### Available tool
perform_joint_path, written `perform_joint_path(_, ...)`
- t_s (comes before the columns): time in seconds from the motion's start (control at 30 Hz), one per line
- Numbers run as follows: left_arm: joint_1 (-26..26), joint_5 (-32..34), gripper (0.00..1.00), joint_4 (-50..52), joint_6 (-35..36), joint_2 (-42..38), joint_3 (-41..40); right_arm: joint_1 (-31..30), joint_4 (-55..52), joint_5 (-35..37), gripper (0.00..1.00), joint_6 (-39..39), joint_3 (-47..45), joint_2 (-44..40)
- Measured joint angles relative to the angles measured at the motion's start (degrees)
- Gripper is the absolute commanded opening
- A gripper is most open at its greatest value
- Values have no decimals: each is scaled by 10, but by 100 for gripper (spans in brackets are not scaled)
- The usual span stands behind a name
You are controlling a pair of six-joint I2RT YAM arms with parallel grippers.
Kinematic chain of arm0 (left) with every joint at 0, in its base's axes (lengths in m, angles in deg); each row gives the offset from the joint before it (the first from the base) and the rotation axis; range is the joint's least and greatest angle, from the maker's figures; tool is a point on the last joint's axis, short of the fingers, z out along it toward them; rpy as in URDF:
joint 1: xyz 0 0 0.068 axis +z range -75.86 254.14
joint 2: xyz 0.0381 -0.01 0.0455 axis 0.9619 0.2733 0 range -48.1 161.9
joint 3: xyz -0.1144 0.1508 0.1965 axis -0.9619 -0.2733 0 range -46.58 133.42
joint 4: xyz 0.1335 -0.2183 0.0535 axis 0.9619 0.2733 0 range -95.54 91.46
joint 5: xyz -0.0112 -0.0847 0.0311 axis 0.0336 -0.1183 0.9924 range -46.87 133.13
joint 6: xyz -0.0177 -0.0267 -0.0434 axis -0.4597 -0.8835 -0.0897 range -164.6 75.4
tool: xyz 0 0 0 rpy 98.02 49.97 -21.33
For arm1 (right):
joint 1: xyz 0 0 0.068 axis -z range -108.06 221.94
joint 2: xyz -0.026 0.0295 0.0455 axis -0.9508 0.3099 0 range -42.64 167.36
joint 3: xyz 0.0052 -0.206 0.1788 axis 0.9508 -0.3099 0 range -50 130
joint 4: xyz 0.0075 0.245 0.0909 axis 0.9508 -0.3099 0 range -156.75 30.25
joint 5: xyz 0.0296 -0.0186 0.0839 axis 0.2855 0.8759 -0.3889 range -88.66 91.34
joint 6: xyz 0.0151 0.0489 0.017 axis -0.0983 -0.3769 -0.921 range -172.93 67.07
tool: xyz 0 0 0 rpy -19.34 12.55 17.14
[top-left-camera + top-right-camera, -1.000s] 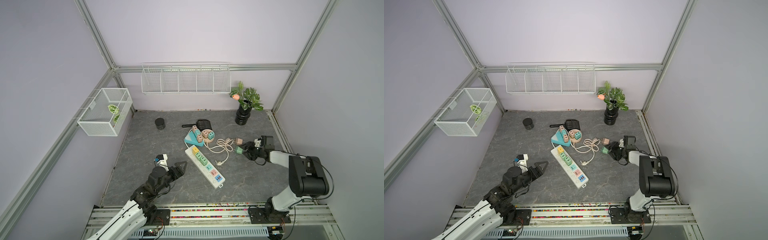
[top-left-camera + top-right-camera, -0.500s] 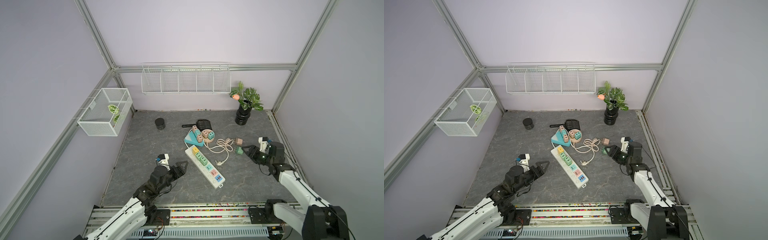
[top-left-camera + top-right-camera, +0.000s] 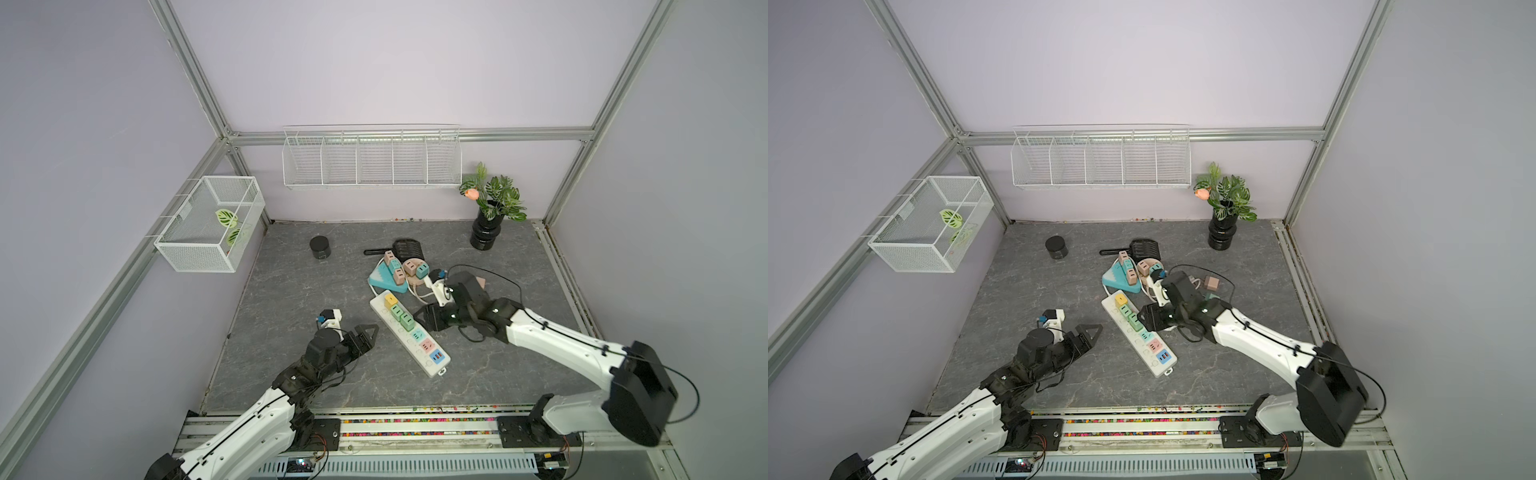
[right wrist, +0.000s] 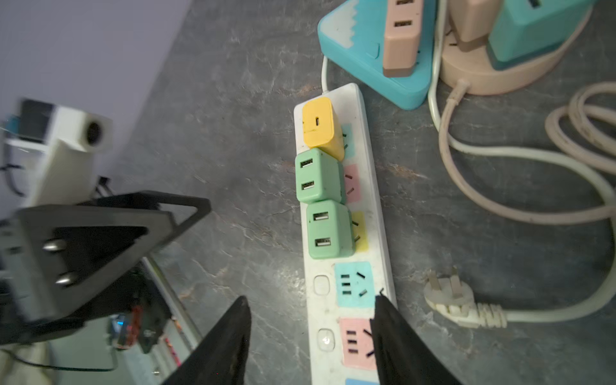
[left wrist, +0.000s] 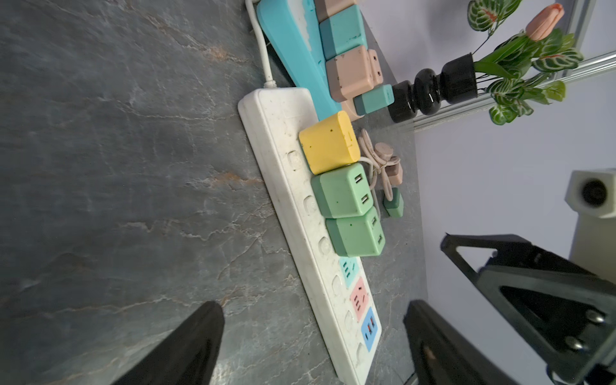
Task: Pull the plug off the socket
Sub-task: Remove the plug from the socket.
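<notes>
As far as I can judge, no plug is coming off now, because neither arm has a grasp. On the left, the left gripper (image 3: 368, 337) hovers over bare table (image 3: 291, 291) just beside the white power strip (image 3: 409, 334), its jaws spread wide and empty.

The strip lies slantwise in the middle of the table. It carries three adapters plugged in a row at its corded end: one yellow adapter (image 4: 318, 125) and two green adapters (image 4: 320, 175), all seated flush. Past them, three outlet faces stand bare.

The right gripper (image 4: 310, 300) hangs over that bare stretch, jaws partly spread and straddling the strip, pinching nothing. The nearer green adapter sits just ahead of them and looks the likely target. Part of the job remains: close on an adapter and lift it clear.

Farther right, two loose adapters (image 5: 395, 173), one pink and one green, lie on the table in no socket. Beside them are two cords, one white and one pink, each ending in its own plug (image 4: 450, 293).

Behind the strip sit one teal socket block (image 4: 360, 66) and one round pink socket base (image 4: 500, 80). Both hold adapters, but I cannot count them surely.
</notes>
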Motion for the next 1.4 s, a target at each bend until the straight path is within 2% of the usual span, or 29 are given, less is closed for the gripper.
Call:
perform_joint_path(0.27, 0, 17, 90, 37, -4, -58, 0, -41, -172, 85, 61, 89, 195, 172)
perform_joint_path(0.53, 0, 26, 90, 52, -4, -64, 0, -60, -277, 133, 59, 121, 306, 269)
perform_joint_path(0.83, 0, 25, 88, 40, -5, -38, 0, -61, -323, 139, 40, 137, 344, 308)
perform_joint_path(0.93, 0, 17, 83, 18, -14, -6, 0, -61, -328, 131, 33, 139, 344, 309)
perform_joint_path(1.03, 0, 6, 70, -10, -32, 49, 0, -61, -328, 126, 30, 139, 344, 309)
perform_joint_path(1.13, 4, -11, 53, -34, -54, 121, 3, -61, -327, 124, 27, 138, 344, 309)
perform_joint_path(1.2, 8, -28, 47, -45, -65, 181, 15, -61, -327, 123, 27, 138, 344, 309)
perform_joint_path(1.4, 12, -86, 45, -66, -79, 328, 95, -61, -326, 122, 27, 133, 343, 309)
